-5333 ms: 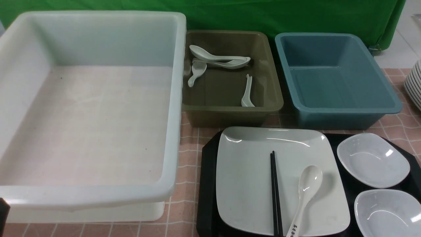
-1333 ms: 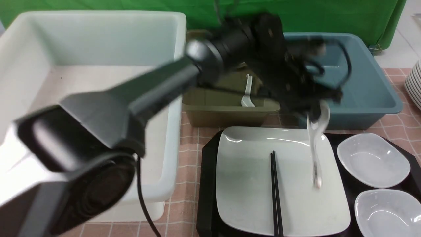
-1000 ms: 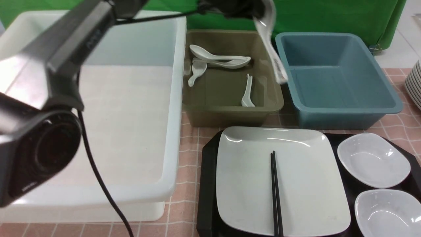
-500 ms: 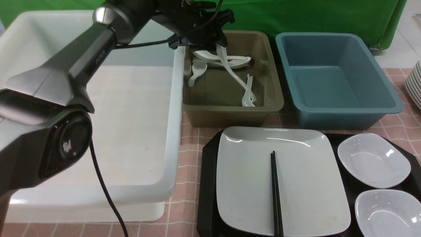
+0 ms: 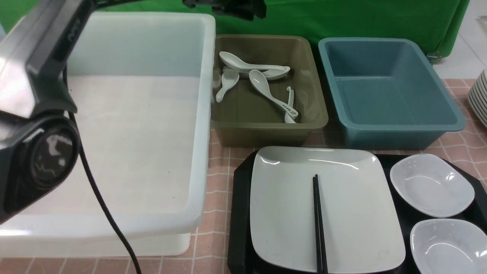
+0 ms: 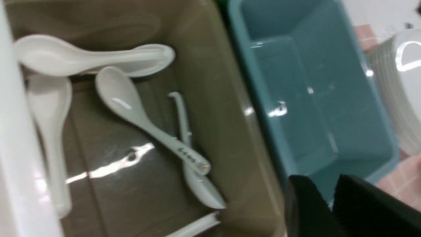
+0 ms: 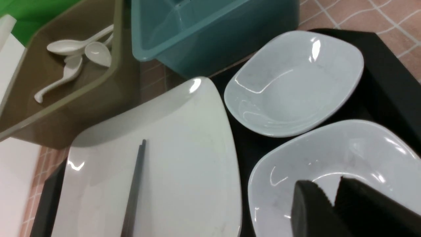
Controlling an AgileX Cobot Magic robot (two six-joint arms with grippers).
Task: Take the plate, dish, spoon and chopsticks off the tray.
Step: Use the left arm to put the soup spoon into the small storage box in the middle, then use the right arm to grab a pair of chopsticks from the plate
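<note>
on black tray (image 5: 239, 228), seemingly plain black chopsticks (image 5: 319, 224)

Front view: taken from above, on the robot's side, facing forward and down over bins and tray (image 5: 237, 228). Left wrist view: close above the brown bin (image 6: 230, 108), looking down into it. Right wrist view: near, oblique over the dishes (image 7: 296, 82). All three share the brown and blue bins (image 7: 210, 36).

Chopsticks (image 5: 319, 224) on plate (image 5: 281, 213); spoon (image 5: 268, 91) in bin (image 5: 266, 133)

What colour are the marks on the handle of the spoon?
Black, best seen in the left wrist view.
</note>
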